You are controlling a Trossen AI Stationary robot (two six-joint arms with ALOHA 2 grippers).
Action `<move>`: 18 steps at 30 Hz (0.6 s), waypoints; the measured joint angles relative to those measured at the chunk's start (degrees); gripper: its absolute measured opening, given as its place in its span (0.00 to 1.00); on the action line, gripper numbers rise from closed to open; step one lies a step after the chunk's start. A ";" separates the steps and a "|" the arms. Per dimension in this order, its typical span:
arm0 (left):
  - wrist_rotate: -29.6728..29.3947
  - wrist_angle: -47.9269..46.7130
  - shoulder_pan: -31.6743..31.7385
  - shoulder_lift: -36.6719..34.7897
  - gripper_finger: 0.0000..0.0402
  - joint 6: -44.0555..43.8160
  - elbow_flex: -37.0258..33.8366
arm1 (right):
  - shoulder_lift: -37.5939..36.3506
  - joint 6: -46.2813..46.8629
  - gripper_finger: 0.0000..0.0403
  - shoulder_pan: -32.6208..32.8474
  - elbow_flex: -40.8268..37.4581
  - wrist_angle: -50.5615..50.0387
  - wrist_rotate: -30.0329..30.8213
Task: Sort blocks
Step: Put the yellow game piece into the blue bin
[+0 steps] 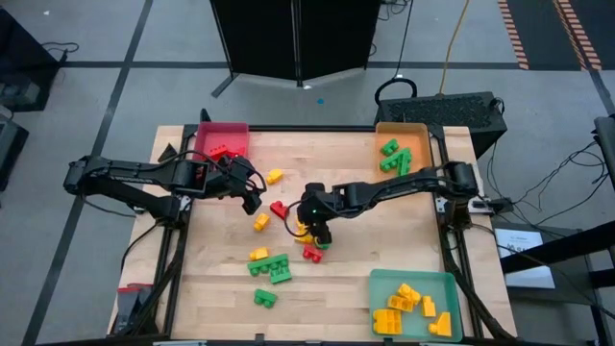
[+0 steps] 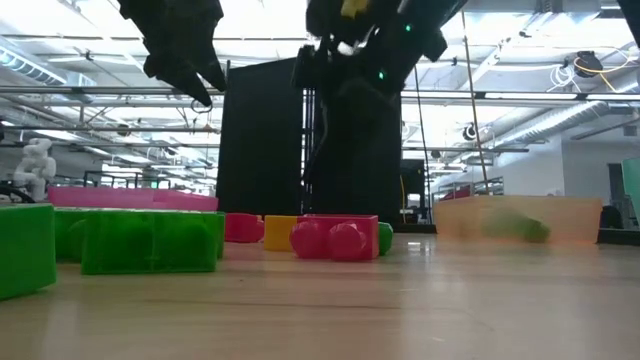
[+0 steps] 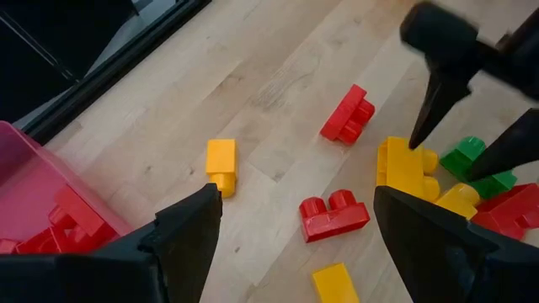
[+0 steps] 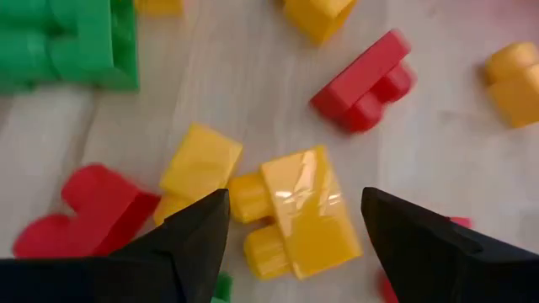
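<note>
We see the right gripper (image 1: 318, 234) over the middle of the wooden table (image 1: 384, 240), its fingers (image 4: 185, 244) spread wide with nothing between them. It hangs above a small cluster of blocks: a yellow brick (image 4: 303, 210) directly below the gap, a second yellow block (image 4: 198, 164) touching it, a red block (image 4: 80, 210) just beside that. In the left wrist view we see the right gripper's fingertips straddling that yellow brick (image 3: 404, 164), with a green block (image 3: 467, 160) and a red one close behind it.

The left gripper (image 1: 252, 200) sits nearer the red tray (image 1: 204, 133), also wide apart and holding nothing. Below and ahead of it lie a small yellow block (image 3: 221, 160), a red two-stud block (image 3: 333, 215) and another red block (image 3: 348, 115), all apart from one another.

We note red blocks (image 1: 220, 151) in the red tray, green blocks (image 1: 394, 156) in the orange tray (image 1: 423, 130), yellow blocks (image 1: 411, 308) in the teal tray (image 1: 384, 281).

Loose on the table: a yellow block (image 1: 275, 176) near the red tray, another yellow (image 1: 260, 222), a yellow one (image 1: 258, 255) touching a green pair (image 1: 272, 269), and a lone green block (image 1: 264, 299) near the front edge.

In the low view, both grippers hang clear above the tabletop; a red brick (image 2: 335, 238) and green bricks (image 2: 150, 240) stand in the foreground.
</note>
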 joint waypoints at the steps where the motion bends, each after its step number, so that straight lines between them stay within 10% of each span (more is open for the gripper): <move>1: 0.00 0.00 0.00 0.00 0.77 0.00 0.00 | 0.73 -0.41 0.66 0.02 0.00 -0.03 -0.04; 18: 0.00 0.13 0.00 0.00 0.77 -1.14 0.00 | 6.84 -2.31 0.66 -2.06 0.22 1.75 3.04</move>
